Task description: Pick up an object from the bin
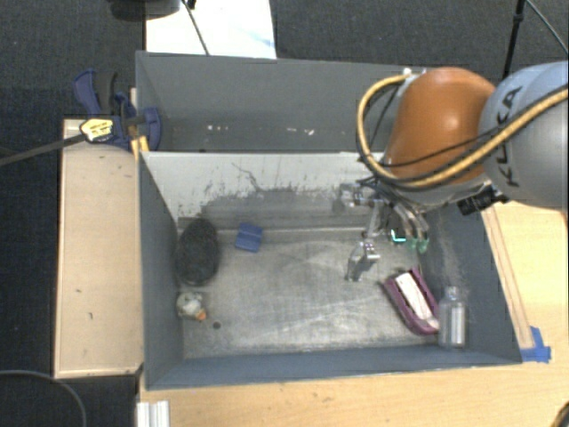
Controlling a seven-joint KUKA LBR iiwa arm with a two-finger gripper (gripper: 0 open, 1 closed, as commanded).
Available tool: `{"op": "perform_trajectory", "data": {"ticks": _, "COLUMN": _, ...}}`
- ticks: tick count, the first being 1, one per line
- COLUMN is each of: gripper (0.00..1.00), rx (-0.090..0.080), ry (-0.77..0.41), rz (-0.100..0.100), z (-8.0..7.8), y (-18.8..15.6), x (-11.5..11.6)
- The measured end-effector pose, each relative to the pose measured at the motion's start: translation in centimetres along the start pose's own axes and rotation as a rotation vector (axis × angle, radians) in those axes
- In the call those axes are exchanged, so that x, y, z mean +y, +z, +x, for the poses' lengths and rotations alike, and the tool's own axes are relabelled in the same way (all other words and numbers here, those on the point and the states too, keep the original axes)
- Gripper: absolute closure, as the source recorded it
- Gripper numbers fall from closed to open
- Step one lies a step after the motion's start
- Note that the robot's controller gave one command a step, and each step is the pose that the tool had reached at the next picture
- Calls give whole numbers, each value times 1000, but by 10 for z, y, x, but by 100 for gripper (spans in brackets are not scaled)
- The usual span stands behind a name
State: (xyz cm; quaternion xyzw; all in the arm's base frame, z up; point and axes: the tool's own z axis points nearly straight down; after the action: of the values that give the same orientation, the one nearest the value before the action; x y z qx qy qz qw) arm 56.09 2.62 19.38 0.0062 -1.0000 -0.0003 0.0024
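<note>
At four o'clock from the end effector, whose grip cannot be told, a maroon-and-white packet is laid ten-to-four.

Soft, even light from above; pale sheen on the bin floor, faint shadow under the arm

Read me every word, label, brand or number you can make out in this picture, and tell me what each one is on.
"KUKA": dark letters running sideways on the grey arm link, partly crossed by a cable.
White label on the maroon packet at the bin's right: print too small to read.
Blue block, silver cylinder: no readable text.
</note>
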Motion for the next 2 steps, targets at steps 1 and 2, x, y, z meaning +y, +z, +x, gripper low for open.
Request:
{"op": "perform_trajectory", "data": {"ticks": 1, "gripper": 0, "rx": -12, "ry": 92, "rz": -5, "z": -34, "y": -16, "x": 78}}
{"op": "perform_trajectory", "data": {"ticks": 2, "gripper": 0, "rx": -4, "ry": 361, "rz": -1, "z": -30, "y": 12, "x": 93}}
